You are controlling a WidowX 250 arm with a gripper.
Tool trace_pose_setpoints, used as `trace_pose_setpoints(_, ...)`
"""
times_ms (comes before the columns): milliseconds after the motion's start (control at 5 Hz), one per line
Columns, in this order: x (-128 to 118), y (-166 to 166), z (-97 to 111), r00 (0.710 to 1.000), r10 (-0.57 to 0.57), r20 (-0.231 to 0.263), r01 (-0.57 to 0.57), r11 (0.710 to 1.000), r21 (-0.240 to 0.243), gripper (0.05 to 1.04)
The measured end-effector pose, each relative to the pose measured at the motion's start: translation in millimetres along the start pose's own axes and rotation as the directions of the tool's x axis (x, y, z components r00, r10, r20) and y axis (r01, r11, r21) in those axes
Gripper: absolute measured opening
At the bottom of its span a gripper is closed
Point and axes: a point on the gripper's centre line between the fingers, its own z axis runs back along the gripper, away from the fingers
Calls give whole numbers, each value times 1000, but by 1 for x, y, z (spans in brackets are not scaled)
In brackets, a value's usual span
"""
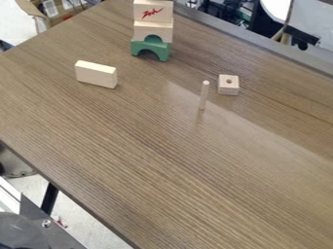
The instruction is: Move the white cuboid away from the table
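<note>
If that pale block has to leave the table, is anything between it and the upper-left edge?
Nothing visible stands between the pale block and the upper-left edge of the table; the green arch is off to the right.

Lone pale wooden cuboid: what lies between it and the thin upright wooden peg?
Bare brown tabletop separates the cuboid and peg in the camera view.

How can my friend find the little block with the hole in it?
On the brown wood-grain table, look for the thin upright wooden dowel. The small pale cube sits just beyond it, to the right. Unlike the other blocks, it has a round hole in its top.
</note>
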Motion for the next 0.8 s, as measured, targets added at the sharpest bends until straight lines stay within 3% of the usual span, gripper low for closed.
trace_pose_setpoints(800,7,12,-11,1000,-10,29,10,1000,20,285)
